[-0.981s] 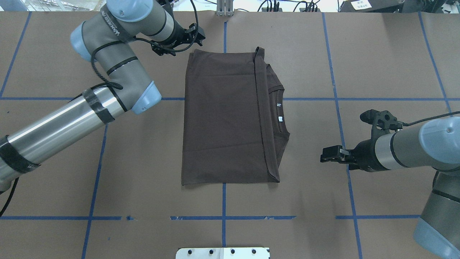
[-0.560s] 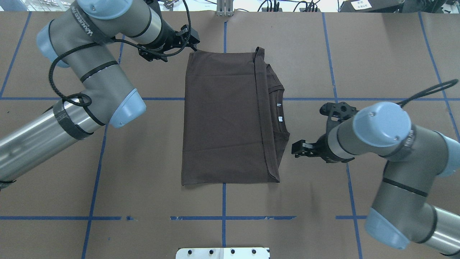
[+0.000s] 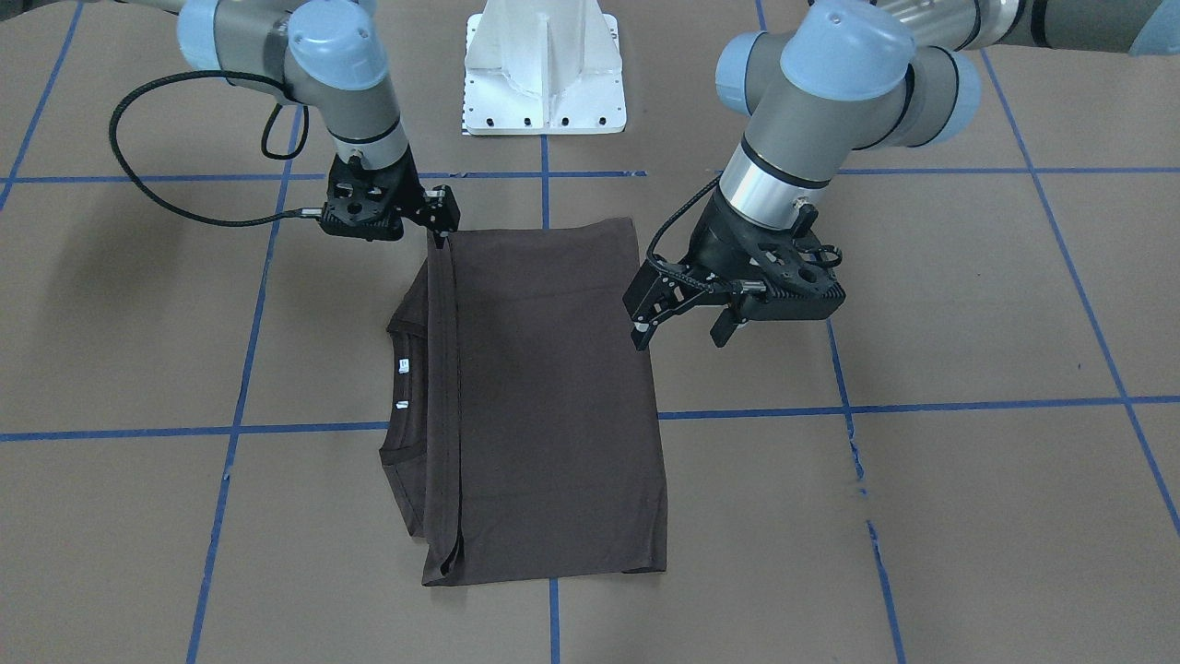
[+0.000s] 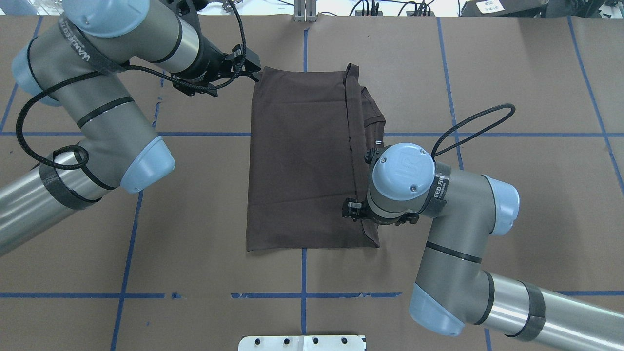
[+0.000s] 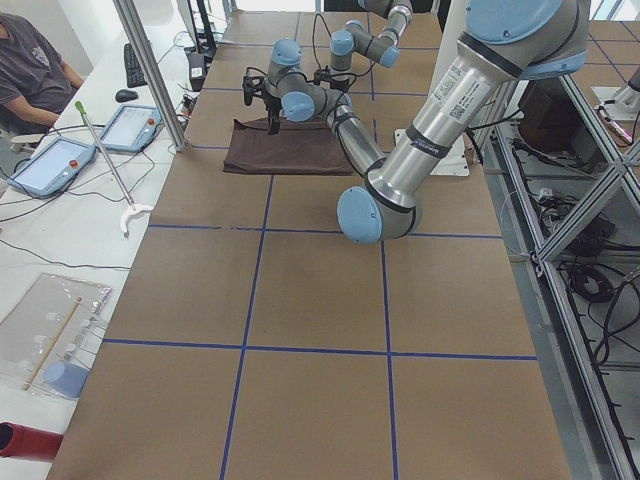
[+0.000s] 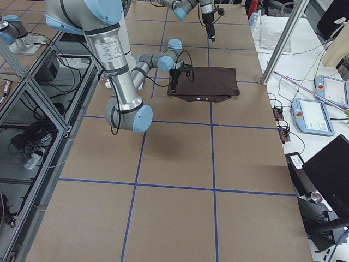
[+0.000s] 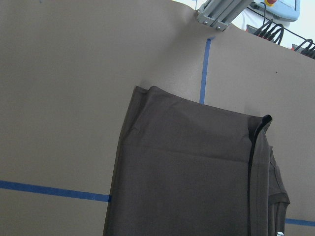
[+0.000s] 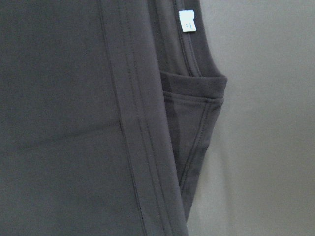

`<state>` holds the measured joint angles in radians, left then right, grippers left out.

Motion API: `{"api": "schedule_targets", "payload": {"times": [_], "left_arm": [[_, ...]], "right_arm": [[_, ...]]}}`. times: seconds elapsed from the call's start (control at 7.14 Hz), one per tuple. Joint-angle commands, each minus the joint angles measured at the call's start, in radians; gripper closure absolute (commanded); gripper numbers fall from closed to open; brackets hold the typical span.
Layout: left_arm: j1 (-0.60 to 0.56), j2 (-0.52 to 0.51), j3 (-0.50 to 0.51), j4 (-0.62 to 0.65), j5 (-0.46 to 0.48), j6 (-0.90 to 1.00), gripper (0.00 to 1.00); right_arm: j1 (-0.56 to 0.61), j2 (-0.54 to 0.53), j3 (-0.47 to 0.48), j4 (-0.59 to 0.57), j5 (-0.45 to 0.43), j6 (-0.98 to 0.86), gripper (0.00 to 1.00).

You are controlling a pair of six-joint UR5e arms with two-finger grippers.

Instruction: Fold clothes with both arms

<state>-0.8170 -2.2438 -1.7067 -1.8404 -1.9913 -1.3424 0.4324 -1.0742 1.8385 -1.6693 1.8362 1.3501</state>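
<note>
The clothes are one dark brown T-shirt [image 4: 302,161] lying flat and folded into a rectangle, with its collar and white tag [image 3: 403,366] showing along one long edge. My left gripper [image 3: 680,339] hangs open above the table beside the shirt's left edge; overhead, this left gripper [image 4: 251,63] sits by the far left corner. My right gripper [image 3: 439,238] points down, open, its tip at the shirt's corner nearest the robot on the collar side. From overhead, the wrist mostly hides the right gripper [image 4: 352,210]. The right wrist view shows the collar [image 8: 194,83] and a folded hem close up.
The white pedestal base [image 3: 544,74] stands at the robot's edge of the brown, blue-taped table [image 4: 487,73]. A seated person [image 5: 30,70], tablets [image 5: 50,165] and a metal post [image 5: 150,70] are beyond the far edge.
My right arm has swung in from the table's right side until its gripper stands over the shirt's near collar-side corner. The left arm has drawn slightly left. The shirt has not moved.
</note>
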Motion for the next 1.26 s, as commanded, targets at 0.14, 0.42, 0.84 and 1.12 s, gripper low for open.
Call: {"api": "schedule_targets", "payload": {"times": [0.14, 0.42, 0.84, 1.12], "left_arm": [[0.002, 0.021, -0.008, 0.000, -0.003, 0.000, 0.00], [0.002, 0.021, -0.008, -0.002, -0.003, 0.000, 0.00], [0.002, 0.020, -0.007, -0.005, -0.003, 0.000, 0.00], [0.002, 0.019, -0.007, -0.008, -0.003, 0.000, 0.00]], "right_arm": [[-0.032, 0.005, -0.034, -0.003, 0.000, -0.002, 0.00], [-0.034, -0.007, -0.039, -0.007, 0.011, -0.011, 0.00], [-0.031, -0.010, -0.058, -0.010, 0.023, -0.011, 0.00], [-0.029, -0.012, -0.059, -0.010, 0.026, -0.011, 0.00]]}}
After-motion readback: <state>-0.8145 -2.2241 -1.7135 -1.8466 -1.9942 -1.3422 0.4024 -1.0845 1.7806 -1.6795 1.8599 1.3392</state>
